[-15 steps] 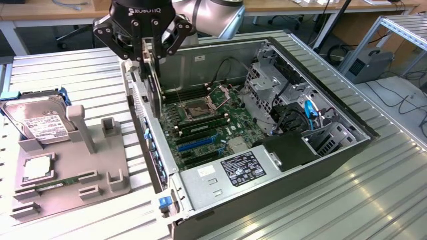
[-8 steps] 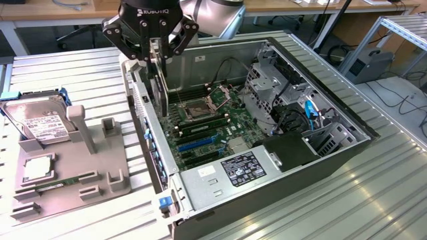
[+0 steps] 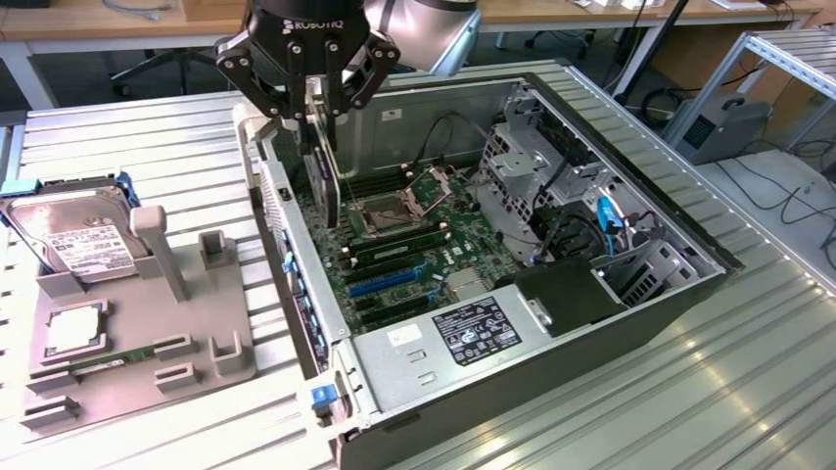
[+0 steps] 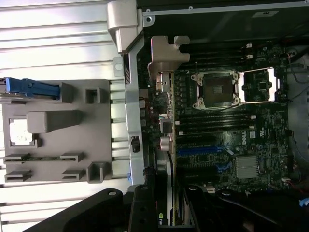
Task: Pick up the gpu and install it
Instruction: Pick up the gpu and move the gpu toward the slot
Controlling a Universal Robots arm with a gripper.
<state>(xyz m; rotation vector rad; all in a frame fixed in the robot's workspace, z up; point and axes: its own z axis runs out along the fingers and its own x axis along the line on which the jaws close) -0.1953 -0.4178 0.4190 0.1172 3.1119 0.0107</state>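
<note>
silvery-edged and dark, the gpu [image 3: 327,171] is hanging upright from the hand [image 3: 313,113], which is gripping it, long side pointing down at the motherboard [image 3: 432,250], beside the rear wall of the case [image 3: 281,211].

The table [image 3: 731,392] is ribbed, shiny metal. The tray [image 3: 144,313] is matt grey plastic, and the gpu [image 3: 324,166] has a pale, smooth metal bracket.

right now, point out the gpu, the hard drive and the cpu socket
gpu [image 3: 323,157], exterior view, on the upright card's lower half
hard drive [image 3: 81,245], exterior view, on its white label
cpu socket [image 3: 392,210], exterior view, on its middle
</note>
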